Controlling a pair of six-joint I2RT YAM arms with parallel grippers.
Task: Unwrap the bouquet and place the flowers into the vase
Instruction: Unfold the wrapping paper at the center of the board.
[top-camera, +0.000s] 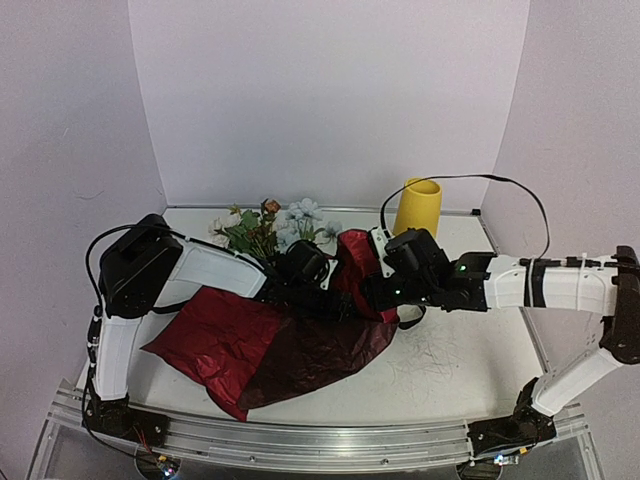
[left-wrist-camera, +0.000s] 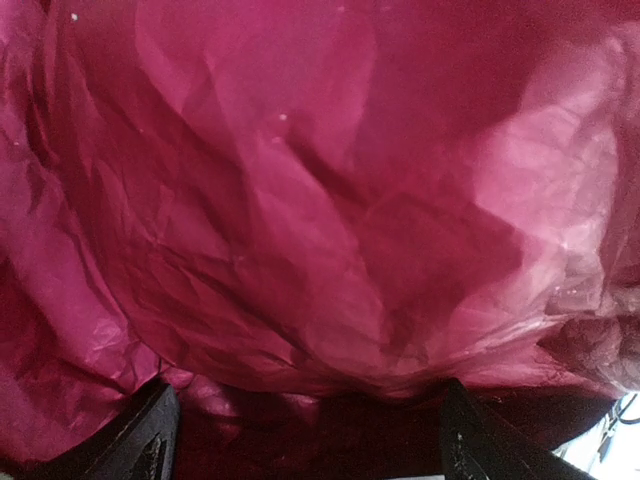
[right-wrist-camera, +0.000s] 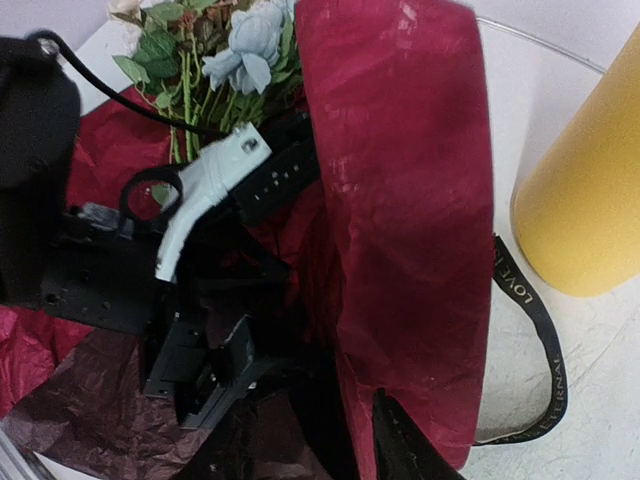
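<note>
Top view: the bouquet (top-camera: 235, 345) is lying opened up on the table (top-camera: 470, 365), flowers (top-camera: 268, 230) poking out the back, left of the vase (top-camera: 418, 207). Left wrist: the left gripper (left-wrist-camera: 307, 395) is sitting spread wide against the red wrap (left-wrist-camera: 320, 200). Right wrist: can't tell if the right gripper (right-wrist-camera: 340, 445) is pinching that wrap.

The white table (top-camera: 480, 400) carried a patch of thin grey scribble marks (top-camera: 440, 358) on its right half, towards the near edge. A plain white back wall (top-camera: 330, 100) rose from the far edge of the table, and a pale side panel stood along each flank, one on the left (top-camera: 60, 150) and one on the right (top-camera: 585, 120), so that the table sat boxed in on three sides. Along the near edge of the table ran a ribbed aluminium rail (top-camera: 320, 445), bright and silvery from end to end.
</note>
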